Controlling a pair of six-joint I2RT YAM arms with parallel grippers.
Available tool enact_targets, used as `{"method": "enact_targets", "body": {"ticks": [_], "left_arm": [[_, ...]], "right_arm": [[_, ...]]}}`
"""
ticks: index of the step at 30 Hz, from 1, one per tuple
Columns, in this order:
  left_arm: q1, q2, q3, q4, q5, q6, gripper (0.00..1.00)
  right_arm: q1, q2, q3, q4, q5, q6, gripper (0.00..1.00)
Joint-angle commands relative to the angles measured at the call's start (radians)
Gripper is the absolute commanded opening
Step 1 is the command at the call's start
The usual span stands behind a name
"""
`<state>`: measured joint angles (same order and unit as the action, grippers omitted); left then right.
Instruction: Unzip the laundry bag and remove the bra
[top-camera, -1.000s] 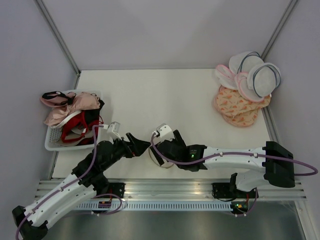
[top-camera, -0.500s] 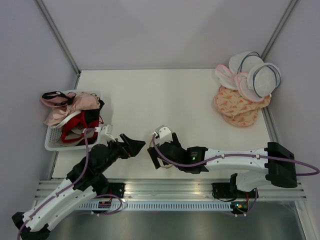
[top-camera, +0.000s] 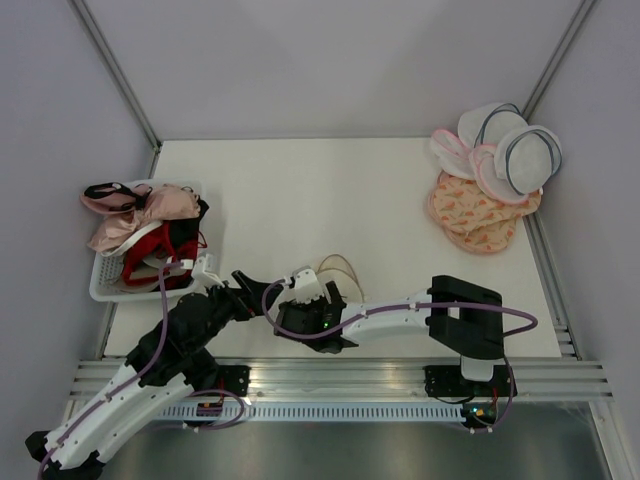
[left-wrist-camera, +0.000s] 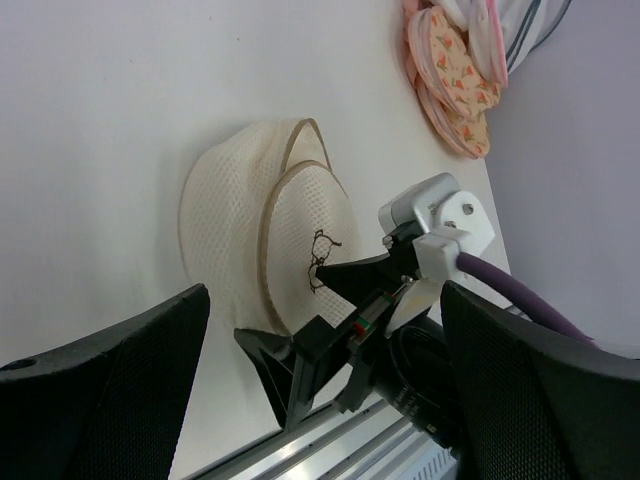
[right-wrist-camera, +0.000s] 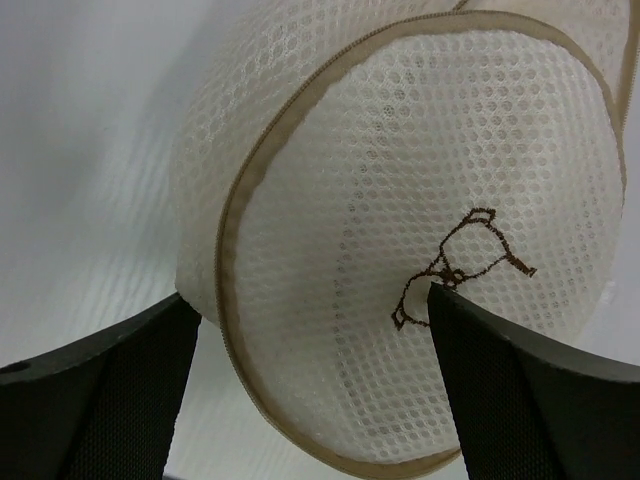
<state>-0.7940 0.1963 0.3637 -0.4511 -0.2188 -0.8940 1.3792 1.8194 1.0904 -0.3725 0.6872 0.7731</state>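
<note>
Laundry bag (right-wrist-camera: 380, 200): round, domed cream honeycomb mesh, tan binding, brown bra outline. Right gripper (right-wrist-camera: 312, 300) jaws spread wide over it. Left gripper (left-wrist-camera: 325, 295) also gaping, empty.

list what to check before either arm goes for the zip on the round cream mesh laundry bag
1. Left gripper open: ok.
2. Right gripper open: ok.
3. Round cream mesh laundry bag framed between the right fingers: ok.
4. Zip pull found: cannot tell, only beige trim shows.
5. Left gripper's way to the bag free: not ok, right gripper sits in front.
6. Contents: cannot tell, mesh hides them.
</note>
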Motion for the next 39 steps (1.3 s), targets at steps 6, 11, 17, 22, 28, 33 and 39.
{"method": "enact_targets", "body": {"ticks": [6,11,17,22,28,33,39], "left_arm": [[-0.004,-0.037,0.015,0.002,-0.002,-0.028,1.0],[-0.004,-0.046,0.014,-0.003,0.007,-0.034,1.0],[-0.004,-0.04,0.021,-0.004,0.018,-0.017,1.0],[-0.004,-0.008,0.032,-0.004,0.03,0.009,1.0],[-0.004,0.058,0.058,0.005,0.05,0.036,1.0],[-0.004,0.117,0.092,0.023,0.084,0.079,1.0],[-0.004,0.184,0.092,0.094,0.153,0.102,1.0]], "right_arm": [[-0.061,0.067,0.003,-0.039,0.14,0.071,0.86],[-0.117,0.047,-0.053,0.046,0.086,0.032,0.67],[-0.106,-0.072,-0.131,0.108,0.057,-0.018,0.98],[-0.103,-0.254,-0.201,0.182,-0.005,-0.103,0.98],[-0.103,-0.492,-0.273,0.237,-0.086,-0.202,0.98],[-0.103,-0.724,-0.291,0.16,-0.084,-0.236,0.98],[-0.104,-0.818,-0.303,0.075,-0.035,-0.209,0.98]]}}
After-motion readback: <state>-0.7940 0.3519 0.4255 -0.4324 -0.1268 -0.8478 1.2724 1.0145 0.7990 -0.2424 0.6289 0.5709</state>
